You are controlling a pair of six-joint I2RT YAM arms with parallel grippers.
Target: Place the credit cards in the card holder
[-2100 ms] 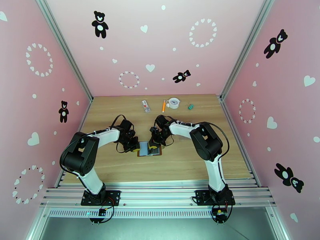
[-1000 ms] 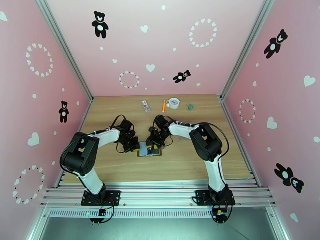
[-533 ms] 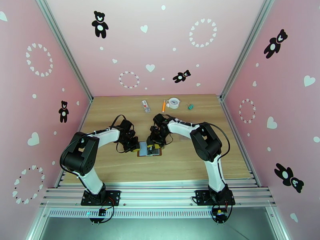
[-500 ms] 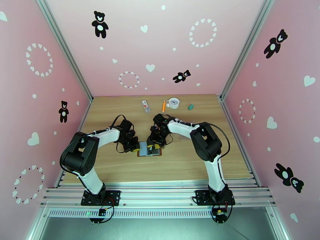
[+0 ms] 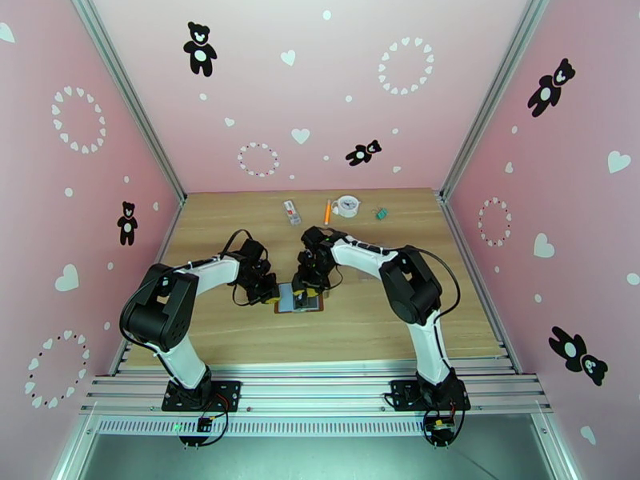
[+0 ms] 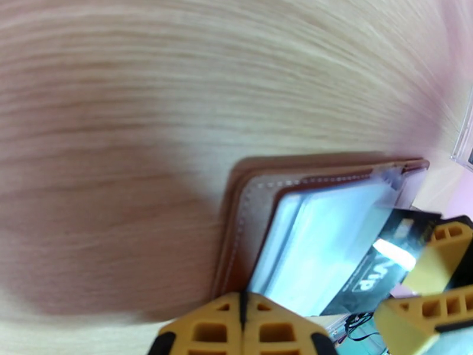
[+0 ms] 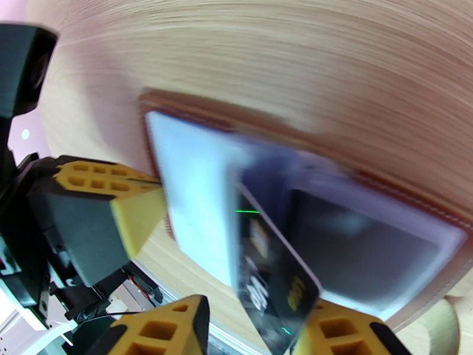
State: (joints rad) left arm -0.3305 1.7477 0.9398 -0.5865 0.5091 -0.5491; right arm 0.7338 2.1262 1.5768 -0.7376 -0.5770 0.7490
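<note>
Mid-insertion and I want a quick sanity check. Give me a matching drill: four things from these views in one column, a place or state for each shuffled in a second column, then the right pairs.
Column one
1. left gripper
2. right gripper
3. card holder
4. orange pen

Column two
A. lying near the far edge of the table
B. shut, at the left side of the card holder
C. lying open on the table, pale pockets showing
D. fingers either side of a tilted black card

Pairs: 1-B, 2-D, 3-C, 4-A
</note>
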